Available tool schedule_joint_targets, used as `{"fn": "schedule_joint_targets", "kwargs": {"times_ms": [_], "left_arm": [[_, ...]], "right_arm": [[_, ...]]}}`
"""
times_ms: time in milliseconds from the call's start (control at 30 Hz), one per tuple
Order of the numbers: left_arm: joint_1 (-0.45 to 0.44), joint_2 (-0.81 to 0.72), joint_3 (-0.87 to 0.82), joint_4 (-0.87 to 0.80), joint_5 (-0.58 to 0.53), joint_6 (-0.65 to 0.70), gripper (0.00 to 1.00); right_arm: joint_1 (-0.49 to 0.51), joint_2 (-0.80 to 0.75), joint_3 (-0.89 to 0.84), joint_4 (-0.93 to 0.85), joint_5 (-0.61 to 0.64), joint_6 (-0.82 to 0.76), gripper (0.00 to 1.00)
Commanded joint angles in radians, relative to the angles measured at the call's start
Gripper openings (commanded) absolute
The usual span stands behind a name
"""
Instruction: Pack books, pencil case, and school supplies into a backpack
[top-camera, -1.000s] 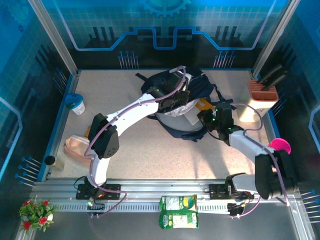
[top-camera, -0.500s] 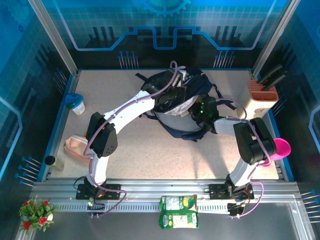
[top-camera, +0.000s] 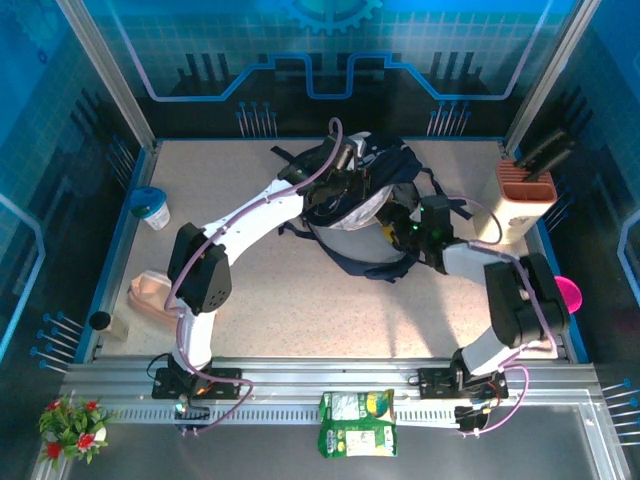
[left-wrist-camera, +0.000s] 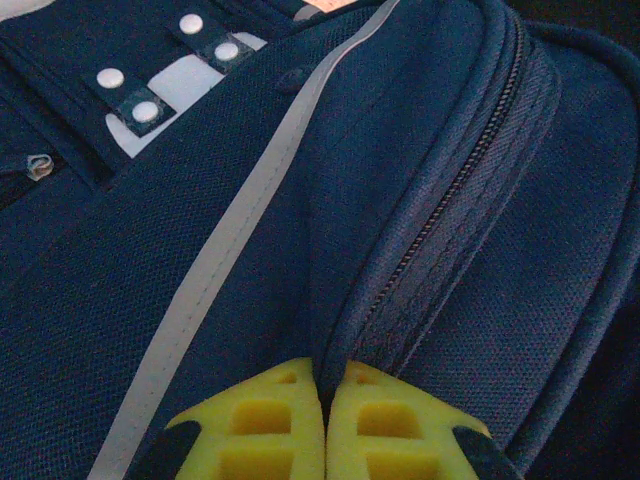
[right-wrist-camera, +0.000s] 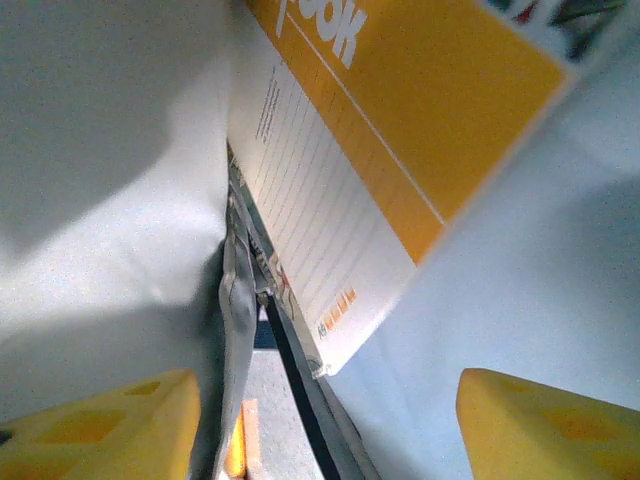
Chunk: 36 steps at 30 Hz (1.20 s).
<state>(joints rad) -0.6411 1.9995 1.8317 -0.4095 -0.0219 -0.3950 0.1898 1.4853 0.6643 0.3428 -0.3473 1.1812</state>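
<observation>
The navy backpack (top-camera: 352, 222) lies at the back middle of the table with its mouth held open and pale lining showing. My left gripper (top-camera: 338, 186) is shut on a fold of the backpack (left-wrist-camera: 250, 200) beside the zipper, the yellow fingers (left-wrist-camera: 270, 425) pinching the fabric. My right gripper (top-camera: 402, 226) reaches into the mouth from the right. In the right wrist view it (right-wrist-camera: 330, 430) stands open inside the pale lining (right-wrist-camera: 100, 150), touching nothing. An orange-and-white book (right-wrist-camera: 400, 130) leans loose there above thin edges of other flat things. A peach pouch (top-camera: 150, 295), maybe the pencil case, lies at the left.
An orange-and-white holder (top-camera: 525, 190) with dark handles stands at the back right, with a pink cup (top-camera: 567, 292) nearer on that side. At the left edge are a blue-lidded cup (top-camera: 150, 208) and a small dark cylinder (top-camera: 99, 320). A green packet (top-camera: 357, 422) lies on the front rail.
My right gripper has stayed at the backpack's mouth, shifting slightly, and is now open beside the orange book. My left gripper has kept its grip and shifted slightly back.
</observation>
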Motion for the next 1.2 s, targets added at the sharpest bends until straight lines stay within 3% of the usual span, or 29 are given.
{"fn": "schedule_joint_targets", "kwargs": {"times_ms": [0, 100, 300, 400, 767, 933, 1167], "left_arm": [[0.030, -0.056, -0.016, 0.064, 0.036, -0.053, 0.00], [0.034, -0.046, -0.034, 0.045, 0.082, -0.054, 0.06], [0.066, -0.066, -0.124, 0.053, 0.184, -0.081, 0.47], [0.105, -0.106, -0.224, 0.103, 0.197, -0.131, 0.60], [0.336, -0.161, -0.557, 0.236, 0.194, -0.299, 0.61], [0.399, -0.089, -0.543, 0.271, 0.262, -0.337, 0.60], [0.413, 0.038, -0.446, 0.249, 0.281, -0.368, 0.59]], "right_arm": [[-0.034, -0.169, -0.043, -0.215, 0.049, -0.108, 0.73], [-0.062, -0.318, -0.048, -0.366, 0.129, -0.198, 0.76], [-0.123, -0.455, 0.032, -0.545, 0.150, -0.366, 0.84], [-0.123, -0.448, 0.072, -0.590, 0.136, -0.410, 0.85], [-0.080, -0.362, 0.033, -0.531, 0.046, -0.377, 0.85], [-0.042, -0.337, 0.021, -0.527, 0.048, -0.361, 0.86], [-0.020, -0.329, 0.025, -0.597, 0.078, -0.378, 0.85]]}}
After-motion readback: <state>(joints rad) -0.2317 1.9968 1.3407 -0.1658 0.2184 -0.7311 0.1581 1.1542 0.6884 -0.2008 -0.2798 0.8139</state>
